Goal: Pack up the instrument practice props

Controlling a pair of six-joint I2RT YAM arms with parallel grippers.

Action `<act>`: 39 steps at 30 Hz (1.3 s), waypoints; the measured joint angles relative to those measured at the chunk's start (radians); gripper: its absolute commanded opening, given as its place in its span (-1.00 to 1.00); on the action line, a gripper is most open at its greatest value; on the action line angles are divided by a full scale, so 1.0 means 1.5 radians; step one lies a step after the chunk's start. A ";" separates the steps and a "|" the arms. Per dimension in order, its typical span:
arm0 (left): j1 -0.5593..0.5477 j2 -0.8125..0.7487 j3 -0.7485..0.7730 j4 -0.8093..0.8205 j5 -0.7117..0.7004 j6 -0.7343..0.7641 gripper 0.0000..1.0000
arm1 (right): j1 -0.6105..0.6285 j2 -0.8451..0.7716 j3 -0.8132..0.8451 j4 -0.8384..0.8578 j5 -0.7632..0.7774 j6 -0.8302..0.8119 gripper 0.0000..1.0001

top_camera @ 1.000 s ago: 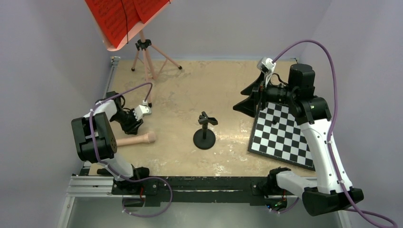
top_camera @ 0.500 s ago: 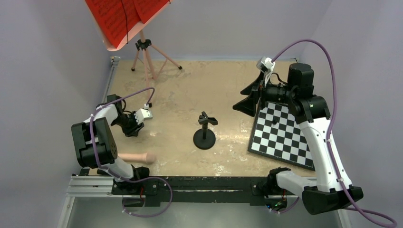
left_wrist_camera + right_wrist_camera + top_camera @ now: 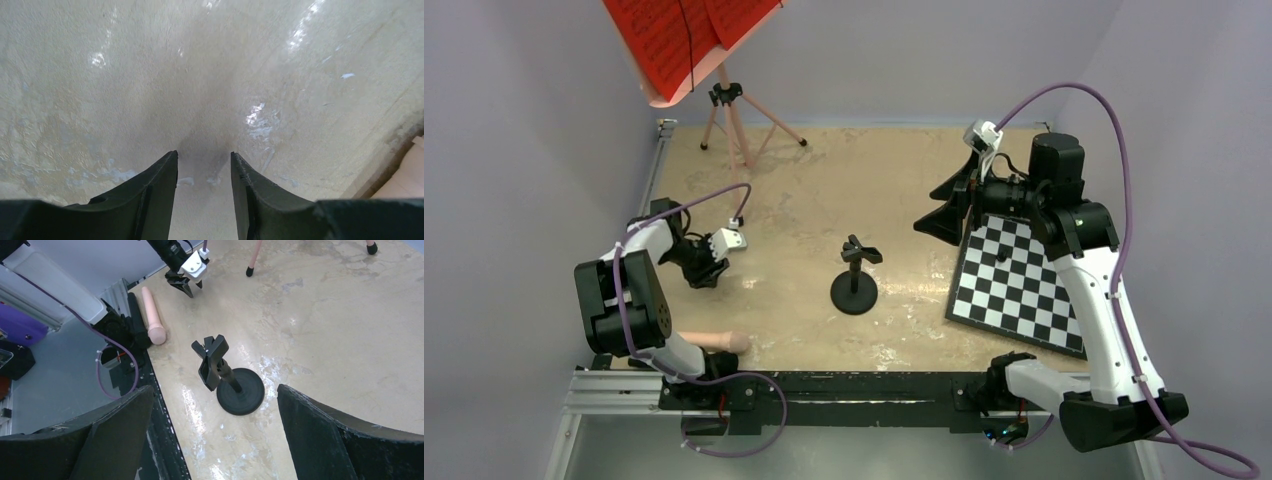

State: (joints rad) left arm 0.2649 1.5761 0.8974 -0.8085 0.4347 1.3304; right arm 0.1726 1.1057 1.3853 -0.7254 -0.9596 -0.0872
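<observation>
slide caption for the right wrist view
Open right hand faces black clip stand; pink rod lies at table edge.

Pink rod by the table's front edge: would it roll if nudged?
Probably. The pink rod looks round and smooth, lying flat, so a sideways nudge would likely roll it. Close to the table edge, it might drop off. It looks stiff, not floppy.

The music stand (image 3: 729, 112) stands at the far-left corner of the surface (image 3: 824, 190), with the sheet-music pages (image 3: 679, 35) on its desk. The round-based stand (image 3: 854, 288) sits mid-surface, the checkerboard (image 3: 1016, 282) lies to its right, and the rod (image 3: 720, 342) lies along the near-left edge.
</observation>
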 measured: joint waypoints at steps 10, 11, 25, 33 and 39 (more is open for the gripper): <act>-0.172 -0.253 0.024 -0.044 0.195 -0.070 0.49 | 0.000 0.004 0.013 -0.043 0.002 -0.021 0.98; -0.198 -0.278 0.037 -0.043 0.222 -0.092 0.51 | 0.000 0.006 0.018 -0.047 0.003 -0.023 0.98; -0.503 -0.257 0.262 -0.033 0.281 -0.229 0.66 | 0.000 0.013 0.029 -0.053 0.006 -0.030 0.98; -0.618 -0.115 0.404 -0.046 0.252 -0.230 0.36 | 0.000 -0.015 0.003 -0.059 0.011 -0.029 0.98; -0.695 -0.027 0.475 -0.095 0.187 -0.240 0.15 | -0.045 -0.057 -0.021 -0.050 0.122 0.054 0.98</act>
State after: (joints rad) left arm -0.7769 1.5360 1.6100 -0.9512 0.7151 0.9699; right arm 0.1059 1.0203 1.3533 -0.8001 -0.7761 -0.0055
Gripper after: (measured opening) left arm 0.601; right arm 0.987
